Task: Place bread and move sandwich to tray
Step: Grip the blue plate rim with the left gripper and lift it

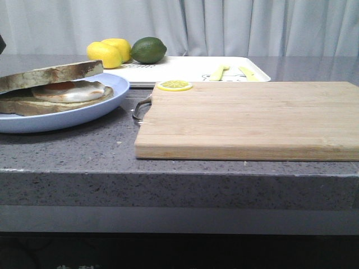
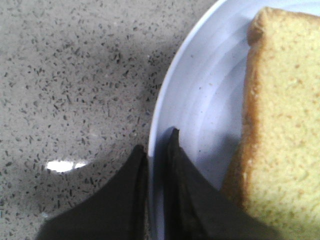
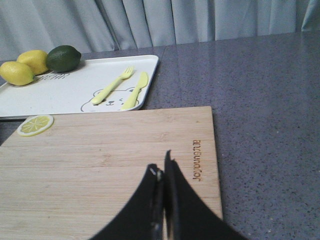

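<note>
The sandwich (image 1: 56, 89) lies on a round light-blue plate (image 1: 67, 119) at the left: a bottom slice, a fried egg (image 1: 70, 91), and the plain bread slice (image 1: 50, 74) resting tilted on top. The white tray (image 1: 190, 68) lies at the back. Only a sliver of my left gripper shows in the front view. In the left wrist view my left gripper (image 2: 156, 140) is shut on the plate's rim (image 2: 165, 95), one finger outside and one inside, with the bread (image 2: 285, 130) close beside it. My right gripper (image 3: 160, 161) is shut and empty above the wooden cutting board (image 3: 90, 160).
The cutting board (image 1: 252, 117) fills the middle and right of the counter, with a lemon slice (image 1: 174, 85) on its far left corner. On the tray (image 3: 65, 95) lie a yellow fork (image 3: 114, 85) and knife (image 3: 135, 91). Two lemons (image 1: 109, 52) and a lime (image 1: 148, 49) sit at its far left.
</note>
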Controlling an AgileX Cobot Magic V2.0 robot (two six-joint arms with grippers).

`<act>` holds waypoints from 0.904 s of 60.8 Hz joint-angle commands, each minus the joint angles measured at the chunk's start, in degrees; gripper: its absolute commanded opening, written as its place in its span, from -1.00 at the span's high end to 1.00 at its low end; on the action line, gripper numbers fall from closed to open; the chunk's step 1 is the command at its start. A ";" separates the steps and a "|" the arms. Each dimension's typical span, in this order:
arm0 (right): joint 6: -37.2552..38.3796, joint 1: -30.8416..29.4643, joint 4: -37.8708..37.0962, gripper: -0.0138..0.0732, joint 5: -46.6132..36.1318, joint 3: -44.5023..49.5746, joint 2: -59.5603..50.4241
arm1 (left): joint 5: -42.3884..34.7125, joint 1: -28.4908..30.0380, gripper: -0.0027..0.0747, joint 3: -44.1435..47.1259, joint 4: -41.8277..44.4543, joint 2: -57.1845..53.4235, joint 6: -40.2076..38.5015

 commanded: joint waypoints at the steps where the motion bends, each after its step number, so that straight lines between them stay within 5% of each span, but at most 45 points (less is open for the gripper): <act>1: 0.04 0.00 0.09 0.82 -4.97 -1.60 0.36 | 0.48 0.85 0.98 -2.68 0.85 -1.97 0.41; 12: 0.04 0.00 0.09 0.82 -4.92 -1.61 0.36 | 5.41 6.32 0.98 -7.32 -9.16 -2.04 5.76; 26: 0.04 0.00 0.09 0.82 -4.90 -1.61 0.36 | 10.27 13.24 0.98 -11.37 -34.72 -2.04 19.46; 55: 0.04 0.00 0.09 0.82 -4.85 -1.61 0.36 | 12.38 3.73 0.98 -34.64 -36.00 11.66 15.08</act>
